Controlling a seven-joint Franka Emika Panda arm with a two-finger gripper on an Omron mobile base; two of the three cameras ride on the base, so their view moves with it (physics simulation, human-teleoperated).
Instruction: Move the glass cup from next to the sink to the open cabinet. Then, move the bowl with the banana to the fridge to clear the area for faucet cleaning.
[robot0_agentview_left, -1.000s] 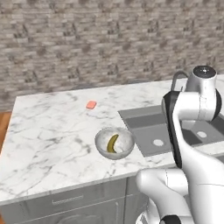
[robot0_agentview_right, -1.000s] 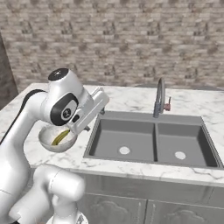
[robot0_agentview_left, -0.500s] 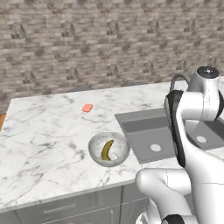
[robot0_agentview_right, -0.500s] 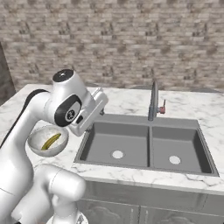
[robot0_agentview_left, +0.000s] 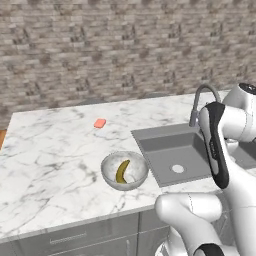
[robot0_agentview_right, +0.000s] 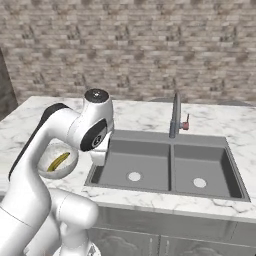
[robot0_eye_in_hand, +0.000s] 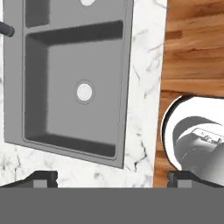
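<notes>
Gripper (robot0_eye_in_hand: 112, 177) hangs open and empty above the sink (robot0_eye_in_hand: 74, 83), its tips spread wide apart. Left of the sink on the table (robot0_agentview_left: 50, 150) sits the bowl (robot0_agentview_left: 124, 171) holding the banana (robot0_agentview_left: 121, 171). Likely rigid, smooth and slippery, the bowl is best pinched across its rim and kept level so the fruit stays in.

Yellow banana (robot0_agentview_left: 121, 171), grey sink (robot0_agentview_left: 172, 151)

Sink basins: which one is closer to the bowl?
The basin on the bowl's side, left of the faucet in both base views; the other basin lies beyond it.
</notes>
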